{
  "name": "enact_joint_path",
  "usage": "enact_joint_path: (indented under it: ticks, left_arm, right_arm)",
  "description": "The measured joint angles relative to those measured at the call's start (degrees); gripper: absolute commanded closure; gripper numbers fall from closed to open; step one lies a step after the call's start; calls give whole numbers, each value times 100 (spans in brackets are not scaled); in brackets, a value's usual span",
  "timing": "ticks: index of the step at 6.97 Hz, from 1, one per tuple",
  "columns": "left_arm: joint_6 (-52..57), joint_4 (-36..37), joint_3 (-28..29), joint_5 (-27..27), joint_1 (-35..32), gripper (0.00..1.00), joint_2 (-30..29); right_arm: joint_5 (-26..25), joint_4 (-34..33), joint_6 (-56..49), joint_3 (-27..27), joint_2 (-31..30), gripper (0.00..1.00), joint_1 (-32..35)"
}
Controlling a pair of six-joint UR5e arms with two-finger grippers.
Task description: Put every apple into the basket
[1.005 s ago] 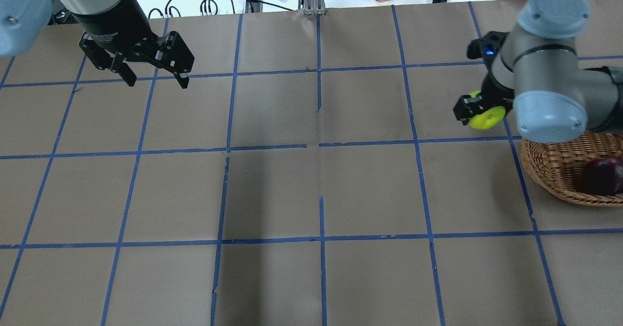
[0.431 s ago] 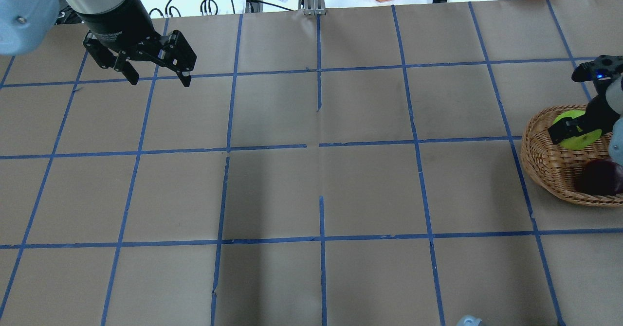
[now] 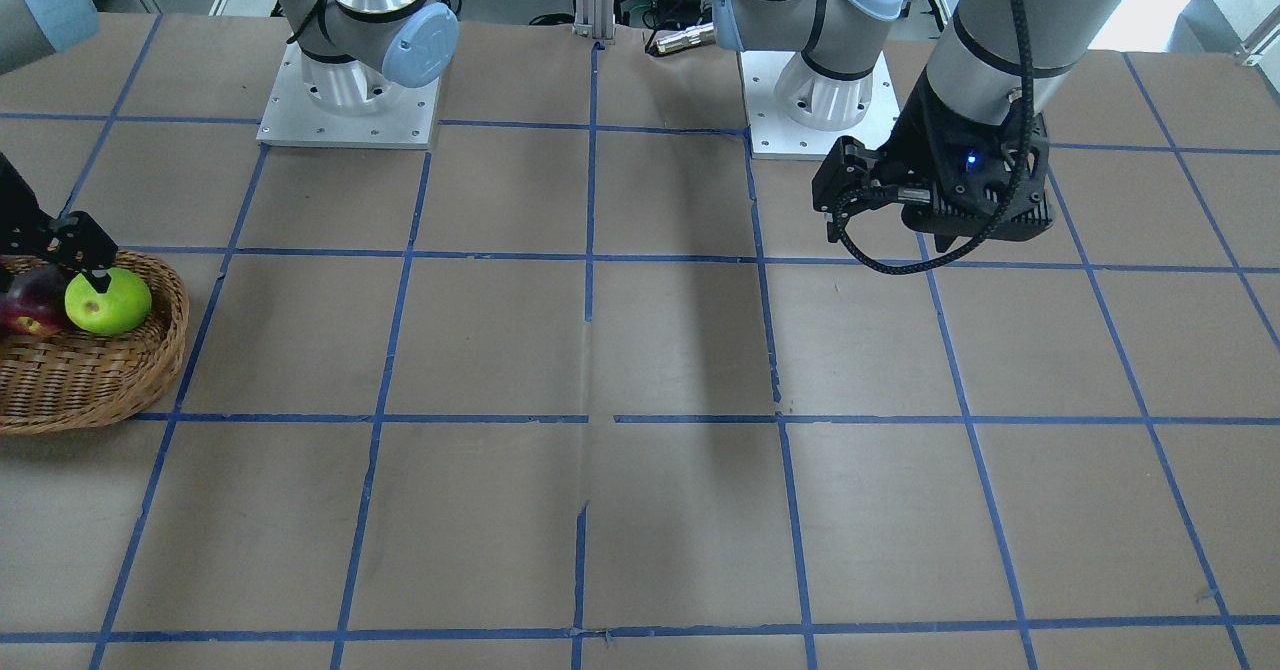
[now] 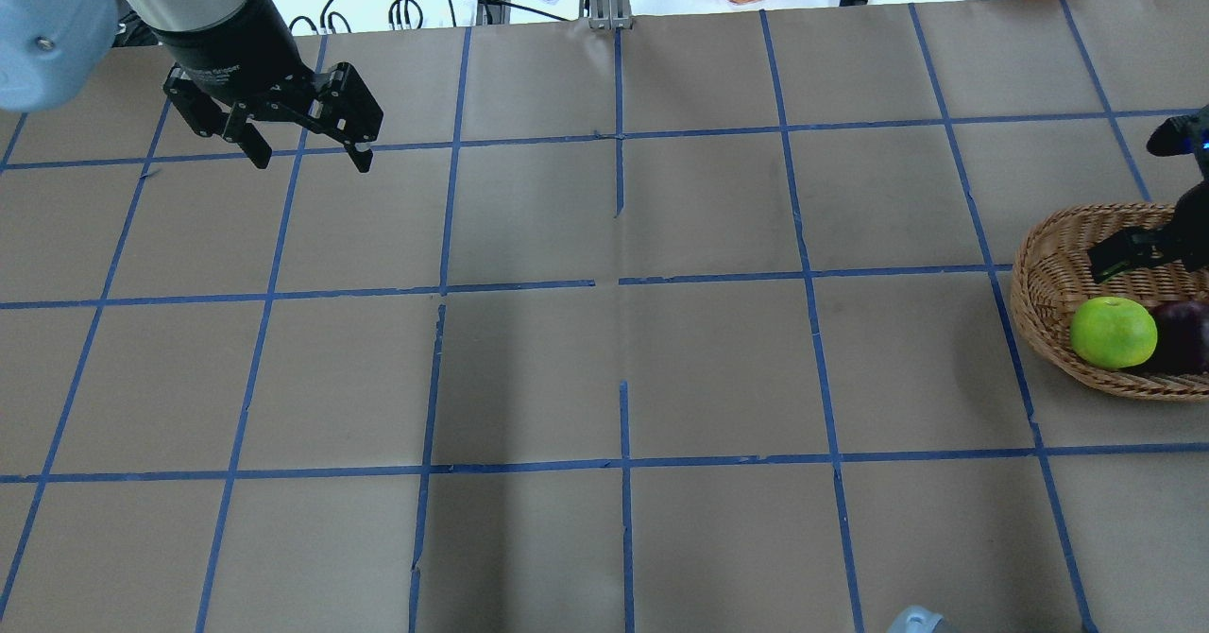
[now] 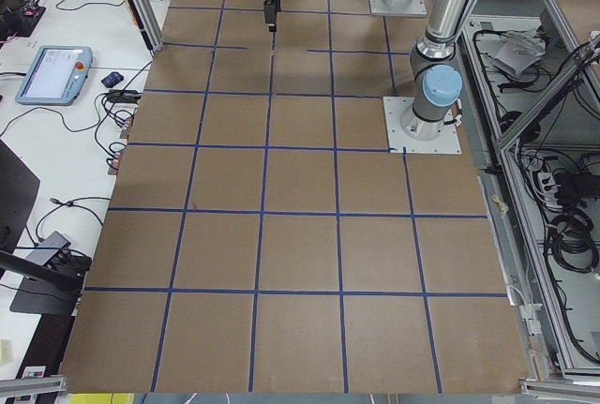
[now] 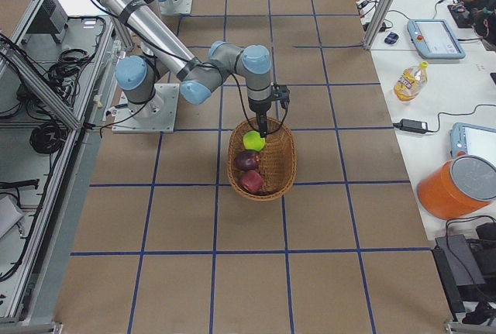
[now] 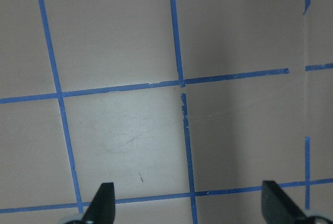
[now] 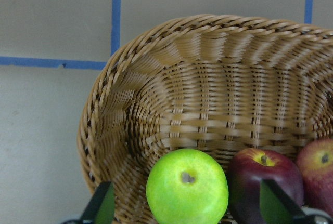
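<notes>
A brown worktop is gridded with blue tape. At the end on the robot's right sits a wicker basket holding all three apples. The left gripper hangs above bare worktop on the robot's left side, jaws spread wide and empty. The right gripper hovers over the basket, jaws open, gripping nothing. Below it lies the green apple, just beside the maroon apple, with the red apple next in the row.
</notes>
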Motion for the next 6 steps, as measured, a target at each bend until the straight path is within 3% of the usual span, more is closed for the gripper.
enact_joint_path:
  ticks: [3, 6]
  left_arm:
    - [-4, 0, -5, -2, -8, 0, -13]
    - [-4, 3, -2, -8, -9, 0, -13]
  right_arm:
    - [-56, 3008, 322, -1699, -615, 0, 10]
    - [-42, 3803, 813, -2289, -600, 0, 470]
